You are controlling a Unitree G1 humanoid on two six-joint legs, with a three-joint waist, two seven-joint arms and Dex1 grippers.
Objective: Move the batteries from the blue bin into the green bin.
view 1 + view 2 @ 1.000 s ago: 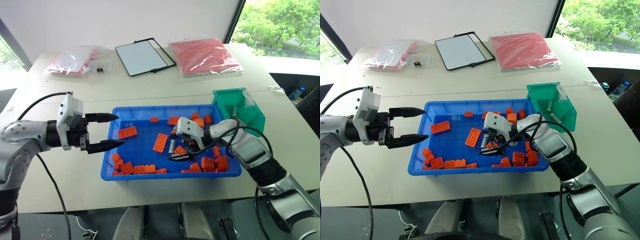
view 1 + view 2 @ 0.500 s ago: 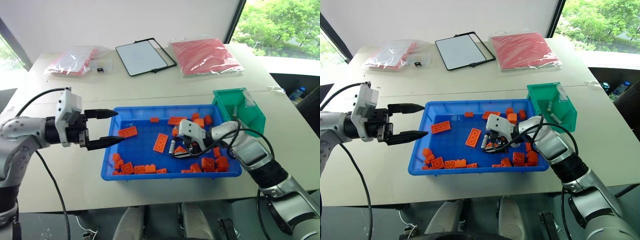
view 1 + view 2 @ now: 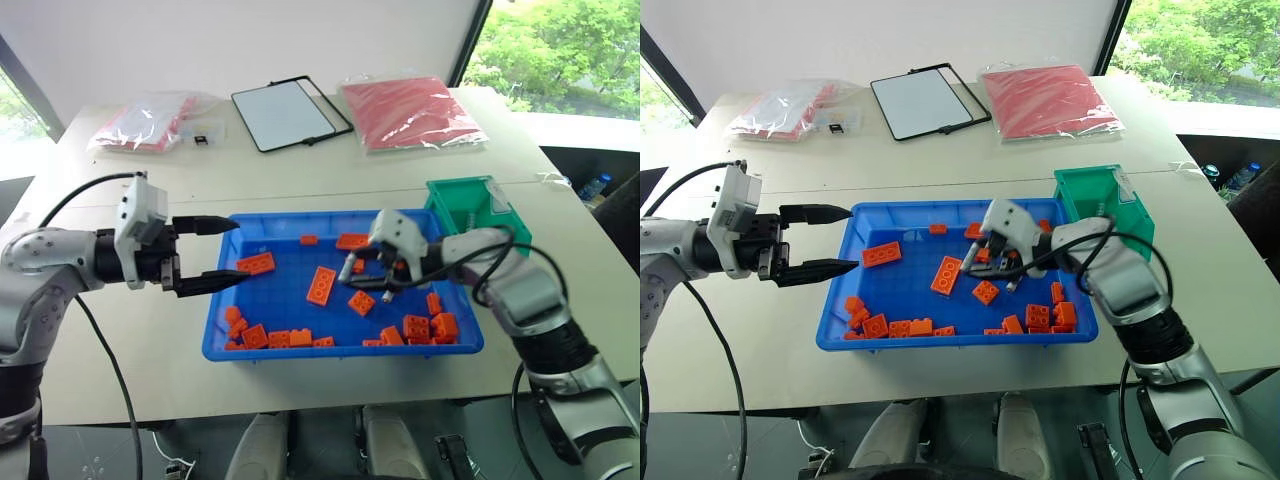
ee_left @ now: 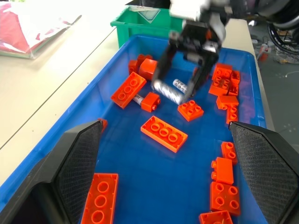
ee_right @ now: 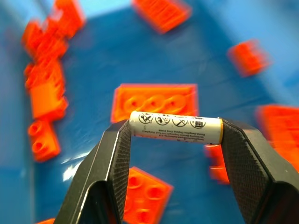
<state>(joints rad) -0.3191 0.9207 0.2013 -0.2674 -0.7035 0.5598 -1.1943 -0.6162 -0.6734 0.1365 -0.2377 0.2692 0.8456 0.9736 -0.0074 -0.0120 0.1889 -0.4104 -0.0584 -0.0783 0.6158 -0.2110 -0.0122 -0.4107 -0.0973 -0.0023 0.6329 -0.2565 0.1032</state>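
Observation:
My right gripper (image 3: 365, 272) is shut on a white battery (image 5: 175, 127), which spans end to end between its two fingers. It hangs a little above the middle of the blue bin (image 3: 340, 350), over the orange bricks. The left wrist view shows the same gripper (image 4: 180, 88) holding the battery (image 4: 164, 90). Another battery (image 4: 138, 99) lies in the bin, partly under a small brick. The green bin (image 3: 480, 215) stands against the blue bin's far right corner. My left gripper (image 3: 238, 252) is open and level over the blue bin's left rim, holding nothing.
Orange studded bricks (image 3: 322, 285) are scattered all over the blue bin. At the back of the table lie two red plastic bags (image 3: 410, 110) and a black-framed white board (image 3: 285, 112). The table's front edge runs close below the blue bin.
My right gripper has closed on the battery among the bricks and lifted it, moving up and slightly right. The left gripper has stayed in place, open.

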